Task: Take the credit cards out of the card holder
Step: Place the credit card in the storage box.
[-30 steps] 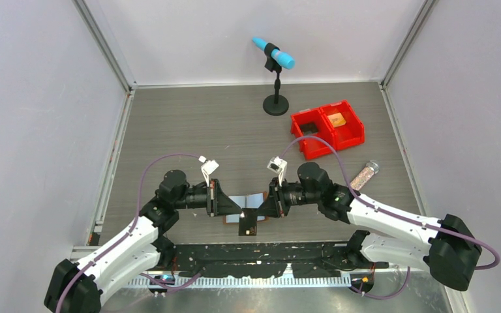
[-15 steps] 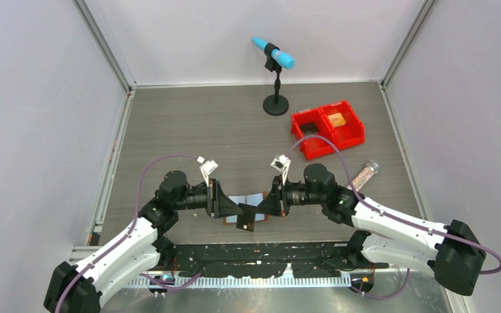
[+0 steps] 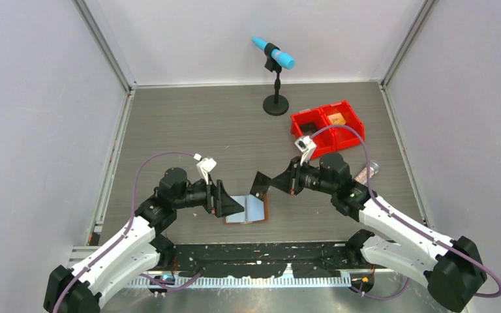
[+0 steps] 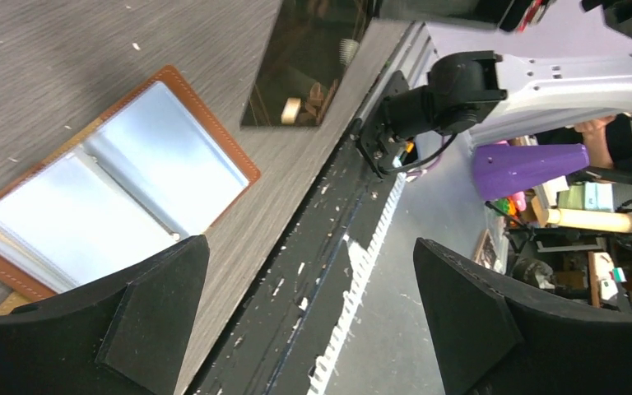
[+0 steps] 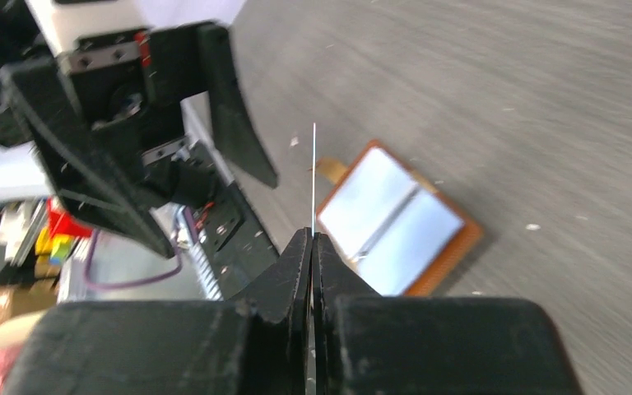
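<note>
The card holder (image 3: 248,210) lies open on the table near the front edge, brown leather rim with pale blue panels up; the left wrist view shows it too (image 4: 107,197). My right gripper (image 3: 273,182) is shut on a dark credit card (image 3: 259,184), held in the air above and right of the card holder. The right wrist view shows that card edge-on as a thin line (image 5: 313,173) rising from the shut gripper (image 5: 313,239), with the card holder (image 5: 391,222) beyond. My left gripper (image 3: 232,203) stands open and empty at the holder's left edge, its fingers (image 4: 148,313) wide apart.
Red plastic bins (image 3: 328,128) sit at the back right, one with a small tan object inside. A microphone on a stand (image 3: 275,78) is at the back centre. A glittery tube (image 3: 367,171) lies beside my right arm. A black rail (image 3: 254,262) runs along the front edge.
My left gripper has opened and let go of the card. My right gripper has shut on the card and carried it up and to the right, away from the card holder.
</note>
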`<state>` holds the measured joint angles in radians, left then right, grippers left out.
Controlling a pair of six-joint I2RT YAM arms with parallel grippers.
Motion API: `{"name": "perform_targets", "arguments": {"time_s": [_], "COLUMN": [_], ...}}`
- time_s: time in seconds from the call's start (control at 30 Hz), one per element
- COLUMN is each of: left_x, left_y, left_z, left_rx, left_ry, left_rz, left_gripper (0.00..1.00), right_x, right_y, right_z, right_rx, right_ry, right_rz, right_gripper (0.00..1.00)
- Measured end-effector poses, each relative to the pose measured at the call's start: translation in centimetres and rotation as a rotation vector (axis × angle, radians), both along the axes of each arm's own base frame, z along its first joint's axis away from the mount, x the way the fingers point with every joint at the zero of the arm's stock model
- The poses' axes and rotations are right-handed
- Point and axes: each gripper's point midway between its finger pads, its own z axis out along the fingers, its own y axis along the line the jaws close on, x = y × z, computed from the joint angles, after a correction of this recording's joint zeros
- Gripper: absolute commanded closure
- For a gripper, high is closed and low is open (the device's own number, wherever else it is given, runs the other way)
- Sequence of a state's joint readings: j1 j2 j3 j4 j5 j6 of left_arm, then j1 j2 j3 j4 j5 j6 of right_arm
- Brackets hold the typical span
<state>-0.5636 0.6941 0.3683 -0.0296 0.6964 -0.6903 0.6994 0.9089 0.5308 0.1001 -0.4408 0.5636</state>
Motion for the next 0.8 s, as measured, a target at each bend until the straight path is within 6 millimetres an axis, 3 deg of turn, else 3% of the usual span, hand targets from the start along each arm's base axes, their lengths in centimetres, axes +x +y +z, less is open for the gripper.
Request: {"name": "perform_targets", "arguments": {"time_s": [0.2, 0.43, 0.67, 0.8], "left_x": [1.3, 2.1, 2.5, 2.5], "left_y": [0.3, 1.5, 2.0, 2.1], "left_z": [-1.0, -2.9, -3.0, -2.9], "left_rx": [0.071, 0.165, 0.183, 0.184], "left_ry": [-0.012, -0.018, -0.042, -0.046], "left_rz": [0.045, 0.112, 0.142, 0.146], "left_gripper": [0.01, 0.01, 0.01, 0.01], "right_x": [6.2, 13.9, 18.4, 20.9], "right_y": [-4.0, -12.0, -17.9, -19.9], "right_z": [-0.2, 1.5, 1.9, 0.9], "right_rx": [-0.058, -0.130, -0.219, -0.275], "right_ry": [0.024, 0.001, -0.013, 0.004], "right_rz": [-0.223, -0.534, -0.740, -0.811], "right_gripper": [0.95, 0.95, 0.95, 0.95]}}
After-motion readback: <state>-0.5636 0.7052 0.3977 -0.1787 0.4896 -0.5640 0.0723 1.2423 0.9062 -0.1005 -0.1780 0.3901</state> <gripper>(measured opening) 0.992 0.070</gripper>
